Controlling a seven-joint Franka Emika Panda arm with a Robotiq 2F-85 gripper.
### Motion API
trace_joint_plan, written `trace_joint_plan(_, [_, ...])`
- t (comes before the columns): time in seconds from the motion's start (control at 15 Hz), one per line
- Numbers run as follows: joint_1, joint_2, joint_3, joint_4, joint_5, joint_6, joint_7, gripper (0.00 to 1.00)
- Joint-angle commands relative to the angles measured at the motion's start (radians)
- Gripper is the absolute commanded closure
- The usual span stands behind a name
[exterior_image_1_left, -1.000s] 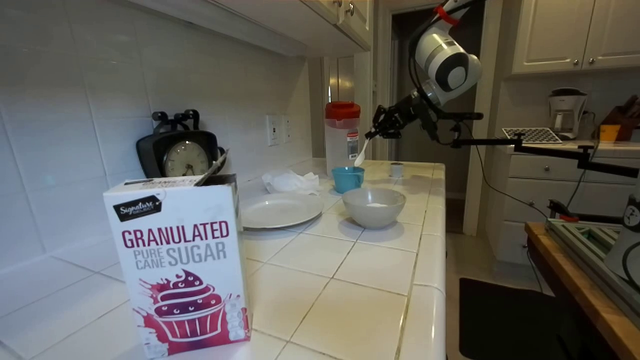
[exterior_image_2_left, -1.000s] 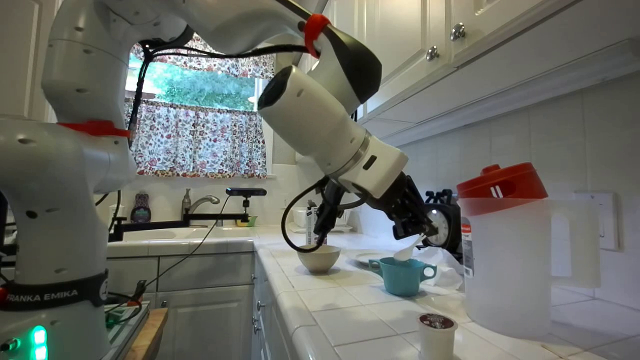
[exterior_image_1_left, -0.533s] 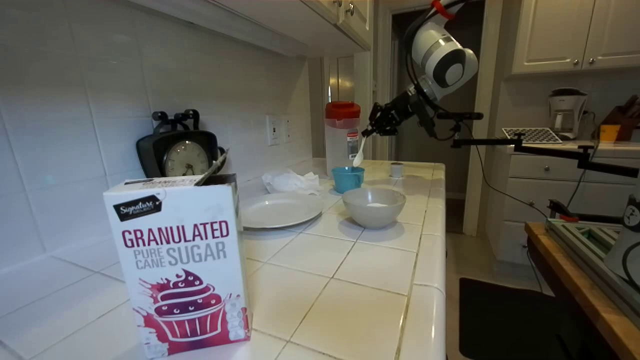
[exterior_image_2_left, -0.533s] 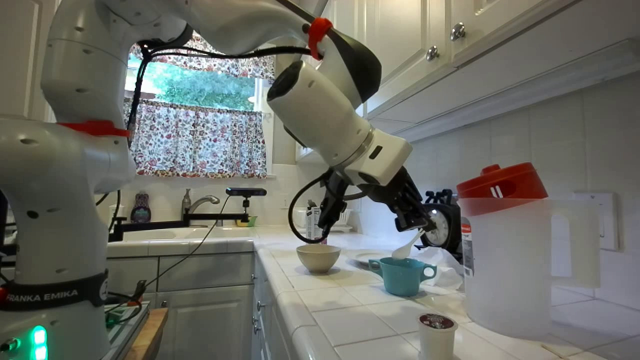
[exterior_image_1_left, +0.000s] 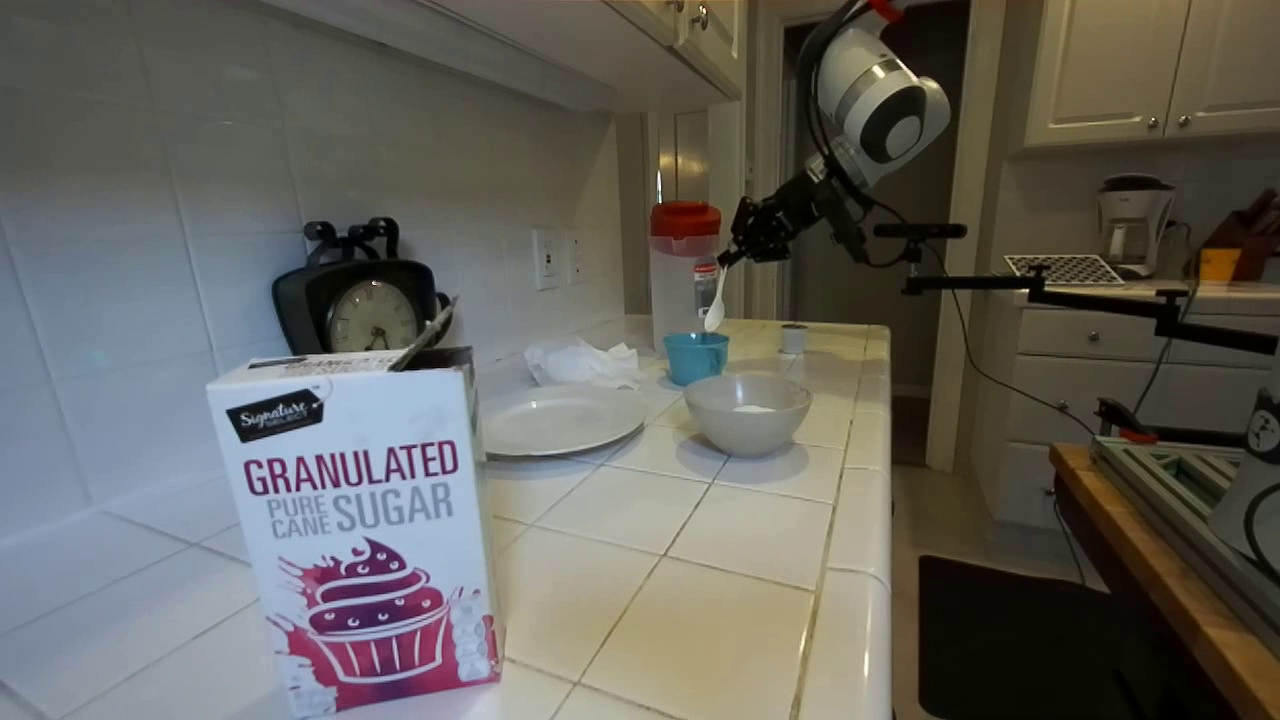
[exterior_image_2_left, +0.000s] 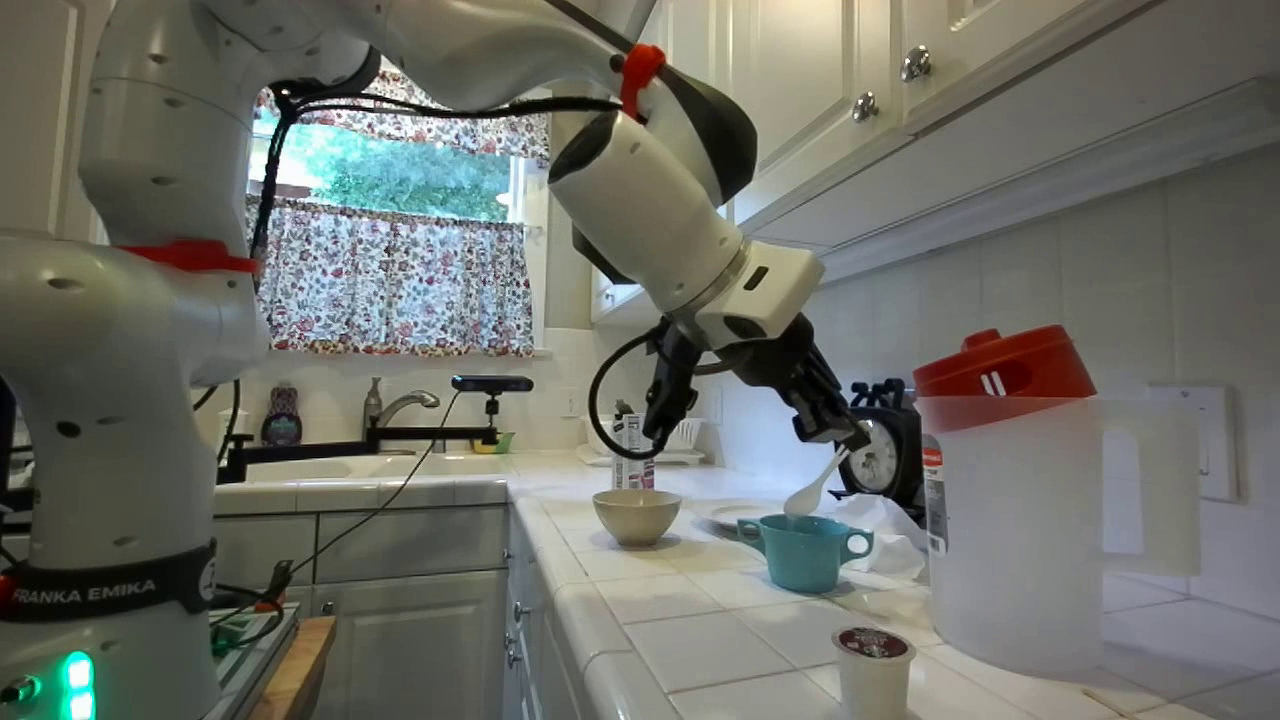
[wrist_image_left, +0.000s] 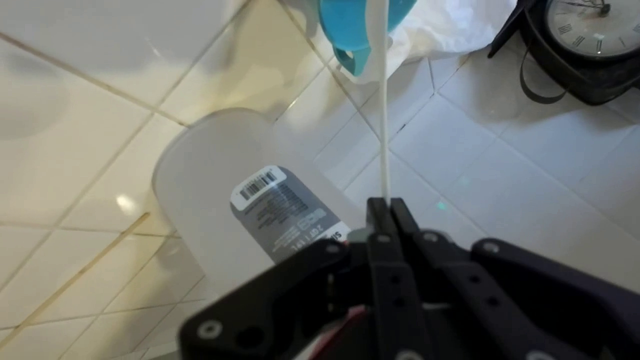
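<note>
One thin white spoon (exterior_image_2_left: 806, 498), likely light, smooth, a bit bendy; best held by its handle | gripper (wrist_image_left: 388, 202) pinches the handle's end | wrist view: spoon points to 12 o'clock, scoop just above the round blue-green cup (wrist_image_left: 345, 26) with loop handles | 9 o'clock, cloudy plastic jug (wrist_image_left: 205, 170) | 1 o'clock, crinkly white paper (wrist_image_left: 455, 25)

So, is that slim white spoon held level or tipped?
Tipped: the spoon slants down from the black pincer, scoop end lowest, in both exterior views.

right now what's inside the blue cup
The white spoon hangs above the blue cup; no contents show. Its near side hides the bottom in both exterior views, and the wrist view crops the cup.
</note>
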Motion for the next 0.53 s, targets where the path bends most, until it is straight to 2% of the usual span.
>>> trace_joint_plan(0.0, [0.013,0.002,0.012,0.014,-0.056,0.045,0.020,0.99])
trace_joint_plan(0.47, [0.029,0.011,0.026,0.026,-0.108,0.077,0.024,0.99])
